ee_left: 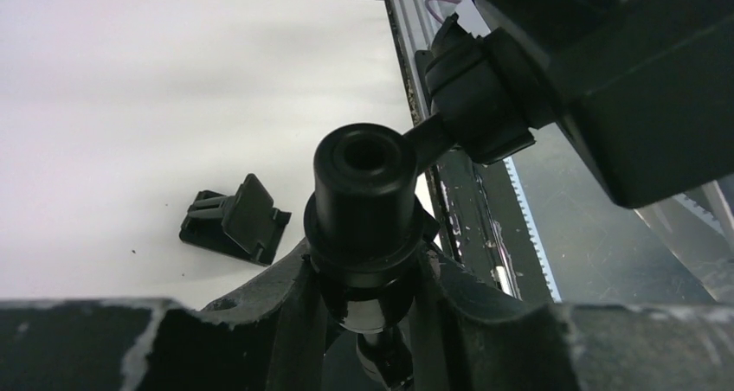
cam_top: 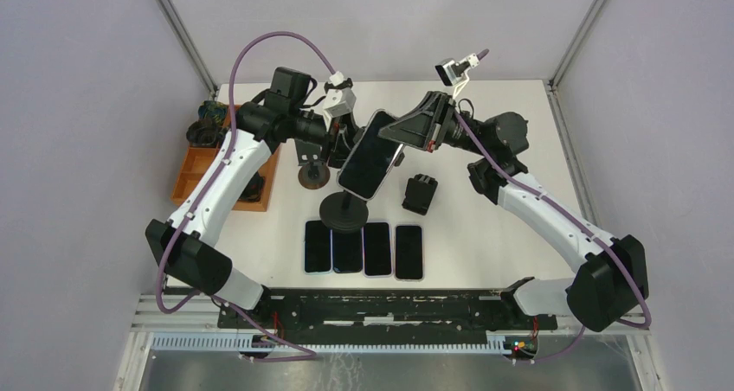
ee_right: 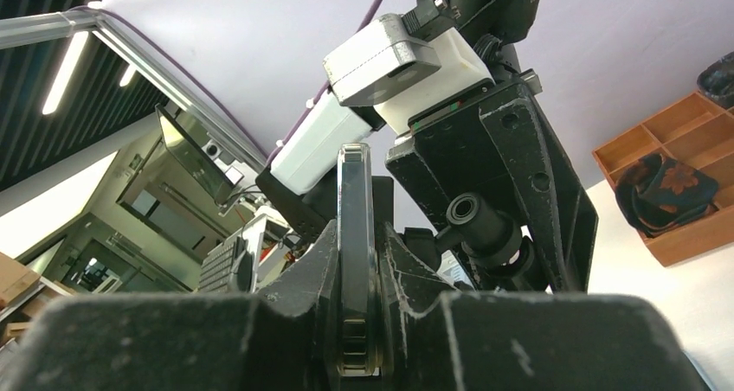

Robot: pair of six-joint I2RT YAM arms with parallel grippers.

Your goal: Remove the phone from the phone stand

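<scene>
right tool [ee_right: 357, 240] pinching phone [ee_right: 355, 183], left tool [ee_left: 368, 278] clasping stand [ee_left: 363, 183]

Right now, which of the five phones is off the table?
The tilted phone over the stand, its edge pinched in the right claw. The other four phones lie flat in a row on the table.

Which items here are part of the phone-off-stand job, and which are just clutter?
In the job: phone, phone stand, right tool clamped on the phone's edge, left tool around the stand's stem.

Lying about: row of four phones, black clamp piece, spare stand, wooden tray.
</scene>
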